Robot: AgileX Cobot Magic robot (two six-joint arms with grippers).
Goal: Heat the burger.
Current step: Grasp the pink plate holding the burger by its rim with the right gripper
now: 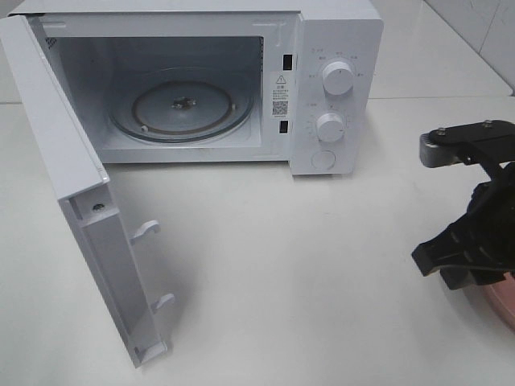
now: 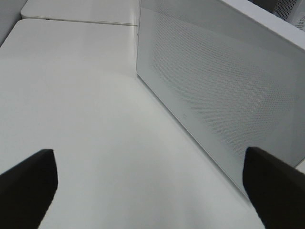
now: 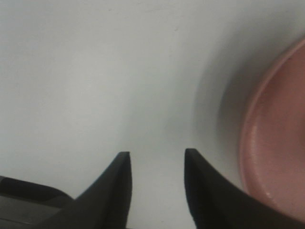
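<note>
- Exterior high view: the microwave [image 1: 193, 80] stands at the back of the table [image 1: 306, 273]. Its door [image 1: 72, 185] is swung wide to the left and the glass turntable [image 1: 181, 108] lies bare inside, so the cavity looks ready to be loaded.
- The right gripper [image 1: 459, 257] hangs low at the right edge, just beside a pink plate [image 1: 505, 305] that the frame mostly cuts off. The burger is not in this view, and neither is the left gripper.
- Left wrist view: the left gripper [image 2: 148, 157] has its fingers spread wide with only bare table [image 2: 71, 86] between them. It faces the perforated outer face of the door [image 2: 224, 90].
- This arm is best kept where it is, near enough to steady the door and clear of the path into the cavity.
- Right wrist view: the right gripper [image 3: 153, 160] shows two dark fingers parted with a moderate gap and nothing between them. It hovers over the table [image 3: 95, 71], with the rim of the pink plate [image 3: 276, 138] off to one side. No burger shows on the visible part of the plate, so I cannot tell where it sits. My guess is on the plate beyond the frame.
- The step in hand looks like the reach for the pickup. To do it well:
  - shift towards the plate until the target lies between the fingers;
  - widen the gap first if the bun itself is to be gripped, and close gently so the layers do not squash;
  - if the rim is taken instead, keep the plate level on the way to the turntable.
</note>
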